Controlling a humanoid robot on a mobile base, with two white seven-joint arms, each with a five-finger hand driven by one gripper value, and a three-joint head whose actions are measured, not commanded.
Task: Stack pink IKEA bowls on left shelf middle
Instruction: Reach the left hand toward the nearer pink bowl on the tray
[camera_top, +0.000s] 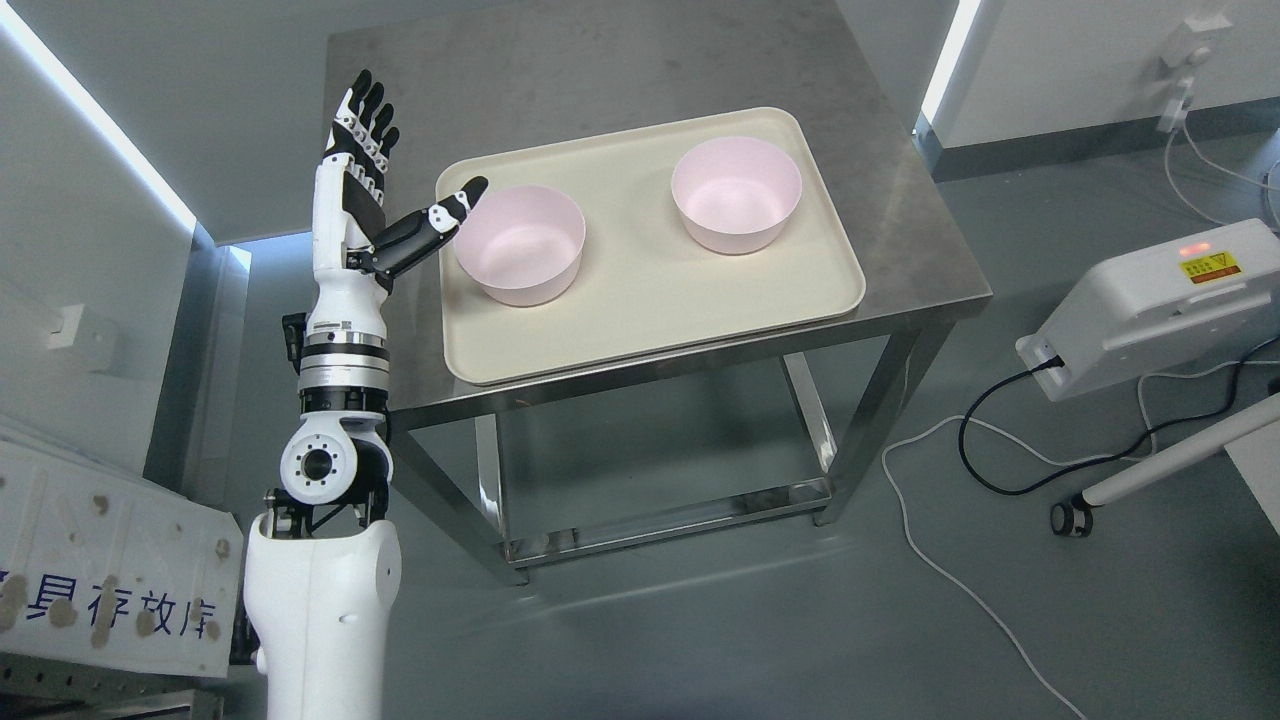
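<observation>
My left hand (375, 190) hovers spread, thumb by the left pink bowl (520, 244), right pink bowl (737, 193) well apart on the cream tray (640, 320).

The scene is bright and evenly lit, sharp throughout. Light strips (95, 120) glow along the walls at upper left and upper right. The steel table (920, 250) shows soft sheen, and its frame casts a faint shadow on the glossy floor (700, 620). Straight lines bow slightly near the edges.
</observation>
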